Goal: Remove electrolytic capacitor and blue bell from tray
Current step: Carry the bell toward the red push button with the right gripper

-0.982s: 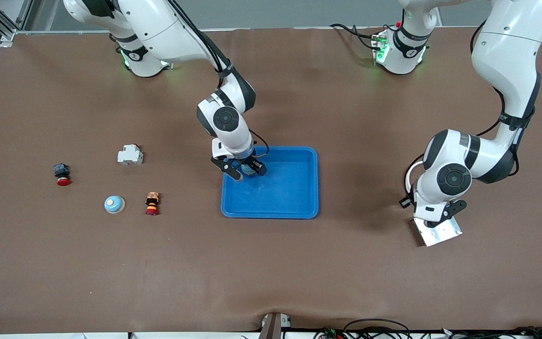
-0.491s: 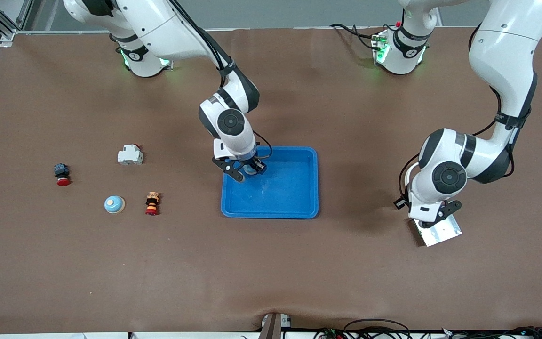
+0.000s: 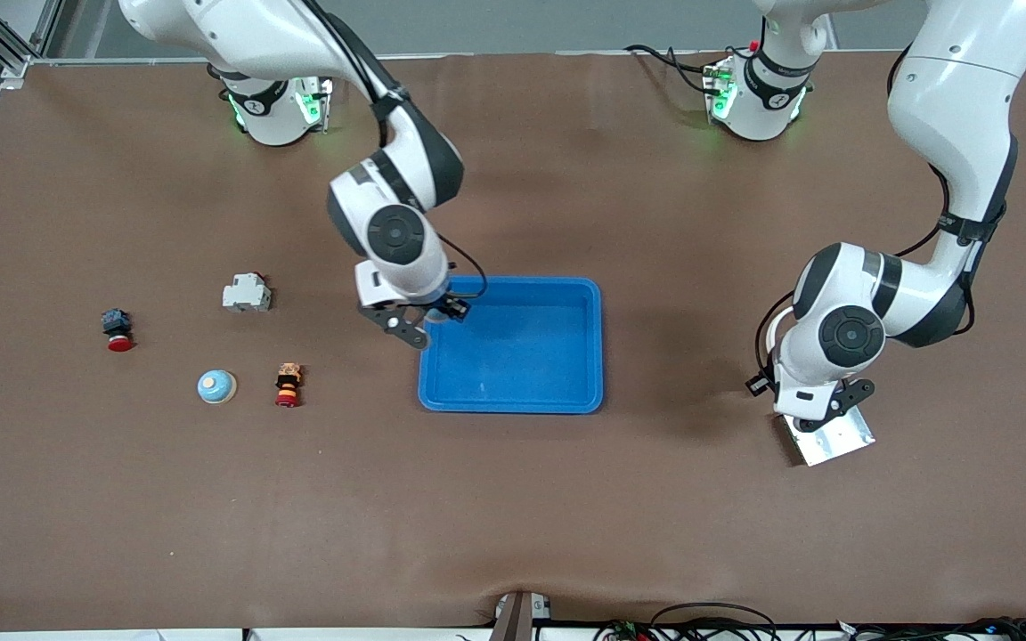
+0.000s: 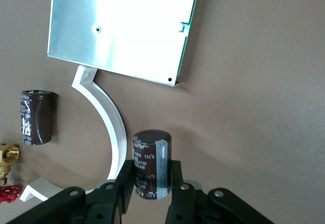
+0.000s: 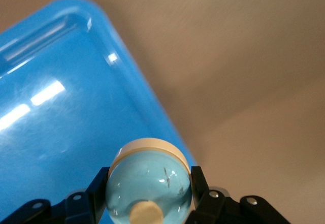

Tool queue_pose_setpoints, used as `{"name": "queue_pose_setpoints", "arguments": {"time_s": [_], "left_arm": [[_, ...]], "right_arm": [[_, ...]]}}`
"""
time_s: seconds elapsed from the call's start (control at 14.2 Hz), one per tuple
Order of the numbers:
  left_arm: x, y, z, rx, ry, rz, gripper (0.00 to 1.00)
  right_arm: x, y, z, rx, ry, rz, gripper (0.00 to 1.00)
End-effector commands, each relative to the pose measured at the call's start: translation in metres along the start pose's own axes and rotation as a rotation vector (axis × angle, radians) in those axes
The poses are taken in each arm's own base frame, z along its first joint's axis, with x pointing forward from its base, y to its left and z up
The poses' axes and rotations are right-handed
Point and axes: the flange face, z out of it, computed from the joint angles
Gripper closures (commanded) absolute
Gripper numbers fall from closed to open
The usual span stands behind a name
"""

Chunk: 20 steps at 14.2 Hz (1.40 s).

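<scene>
Surface: a brown mat is spread over the table [image 3: 513, 499].
Right gripper [image 3: 425, 322]: clenched on a blue bell [image 5: 149, 182], held over the blue tray's [image 3: 513, 402] edge.
Left gripper [image 4: 151, 183]: clamped on a dark capacitor [image 4: 151, 163], beside a metal plate [image 3: 829, 438].

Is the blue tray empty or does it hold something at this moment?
Empty. The blue tray shows only a bare floor; the bell sits clamped in the right gripper, over the tray's edge.
</scene>
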Motion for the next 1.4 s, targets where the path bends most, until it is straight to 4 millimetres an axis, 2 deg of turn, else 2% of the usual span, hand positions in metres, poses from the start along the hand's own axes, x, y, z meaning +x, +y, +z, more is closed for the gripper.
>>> {"name": "queue_pose_setpoints", "arguments": {"time_s": [0.0,0.21,0.49,0.63,0.84,0.98,1.12,1.26,1.33], "left_arm": [[0.0,-0.001,-0.009,-0.011,0.001,-0.016,1.0],[0.0,-0.001,-0.006,-0.008,-0.003,-0.015,1.0],[0.001,-0.003,-0.005,-0.008,-0.005,-0.018,1.0],[0.003,-0.005,-0.006,-0.007,-0.005,-0.016,1.0],[0.004,-0.009,-0.007,-0.005,-0.005,-0.01,1.0],[0.003,-0.013,-0.005,0.018,-0.018,-0.006,1.0],[0.007,-0.022,-0.009,0.033,-0.024,-0.004,1.0],[0.01,-0.035,-0.005,0.047,-0.027,0.007,1.0],[0.018,-0.054,0.0,0.056,-0.039,0.03,1.0]], "right_arm": [[0.021,0.066,-0.007,-0.019,-0.014,-0.085,1.0],[0.038,0.135,0.002,0.012,-0.001,-0.19,1.0],[0.074,0.224,0.016,0.035,0.005,-0.311,1.0],[0.104,0.277,0.031,0.049,0.009,-0.387,1.0],[0.148,0.351,0.04,0.067,0.0,-0.512,1.0],[0.166,0.387,0.041,0.079,0.006,-0.581,1.0],[0.176,0.408,0.042,0.082,0.022,-0.629,1.0],[0.188,0.429,0.048,0.044,0.046,-0.673,1.0],[0.194,0.439,0.051,0.01,0.064,-0.689,1.0]]}}
